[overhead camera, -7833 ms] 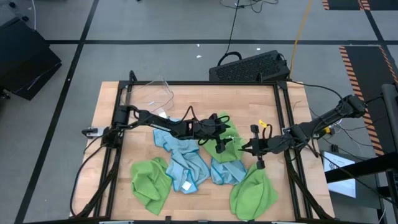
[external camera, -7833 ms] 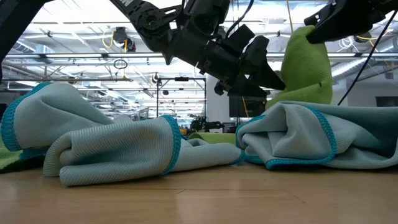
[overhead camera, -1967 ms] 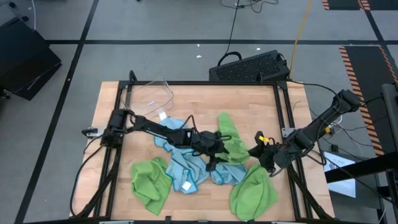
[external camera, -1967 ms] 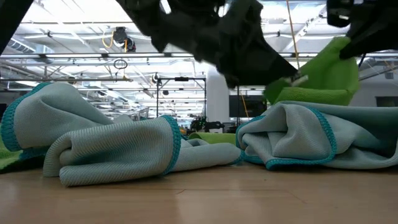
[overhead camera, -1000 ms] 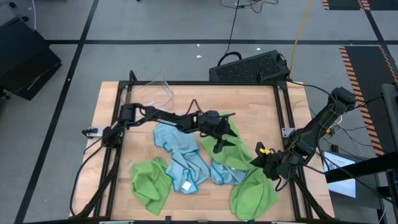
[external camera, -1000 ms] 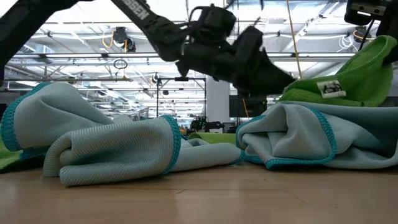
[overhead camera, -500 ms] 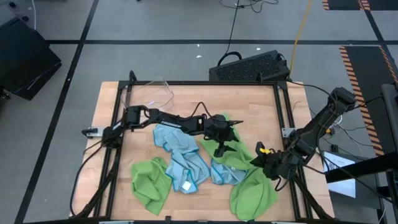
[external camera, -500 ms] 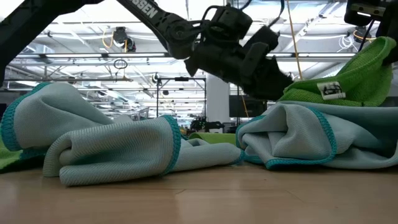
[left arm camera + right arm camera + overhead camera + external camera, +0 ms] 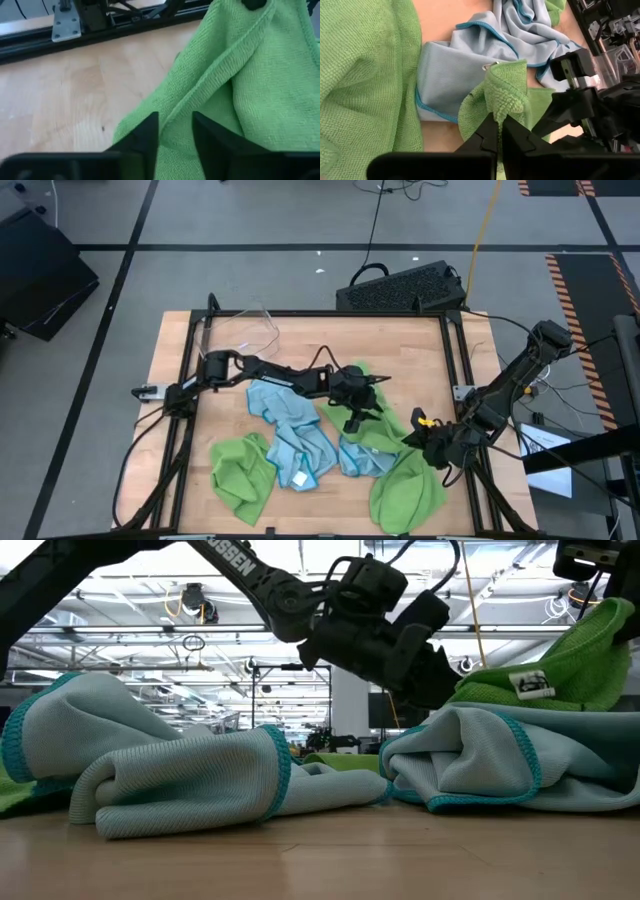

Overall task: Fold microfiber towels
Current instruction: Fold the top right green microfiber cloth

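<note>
the right pincer (image 9: 499,131) is clamped on a corner of a lime green towel (image 9: 372,412), which stretches from the middle of the desk (image 9: 400,340) toward the right-hand frame, draped over a light blue towel (image 9: 362,455). the left pincer (image 9: 175,127) sits low over the far edge of the same green cloth, its fingers a narrow gap apart with a ridge of fabric lying between them; whether they have actually bitten the cloth i cannot tell. the other towels lie crumpled near the front of the desk: another blue towel (image 9: 290,430), a green one at front left (image 9: 243,475) and a green one at front right (image 9: 405,495). the likely trouble is the left fingers closing on only a thin fold, so the edge slips out once the cloth is pulled taut. the stretched towel could also drag the blue one beneath along with it, since they touch.
</note>
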